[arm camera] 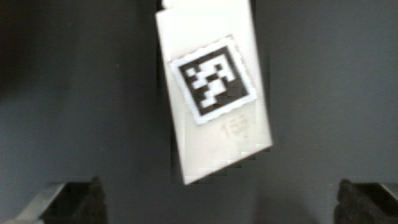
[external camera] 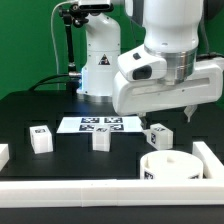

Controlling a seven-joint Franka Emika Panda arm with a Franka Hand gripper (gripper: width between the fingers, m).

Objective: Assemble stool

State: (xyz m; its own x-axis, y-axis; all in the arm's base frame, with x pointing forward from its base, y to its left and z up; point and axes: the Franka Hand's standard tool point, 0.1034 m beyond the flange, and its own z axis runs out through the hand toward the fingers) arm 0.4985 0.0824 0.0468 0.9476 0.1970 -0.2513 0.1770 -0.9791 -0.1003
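In the exterior view, three white block legs stand on the black table: one (external camera: 41, 138) at the left, one (external camera: 101, 140) in the middle and one (external camera: 158, 135) at the right. The round white seat (external camera: 170, 166) sits at the front right. My gripper (external camera: 168, 118) hangs just above the right leg. In the wrist view a white leg (arm camera: 217, 90) with a tag shows tilted, ahead of my gripper (arm camera: 221, 205). The dark fingertips (arm camera: 71, 202) stand wide apart at both edges, holding nothing.
The marker board (external camera: 97, 125) lies flat behind the legs. A long white rail (external camera: 90, 190) edges the table's front, with a raised white end (external camera: 210, 155) at the exterior view's right. The arm's base (external camera: 98, 65) stands at the back.
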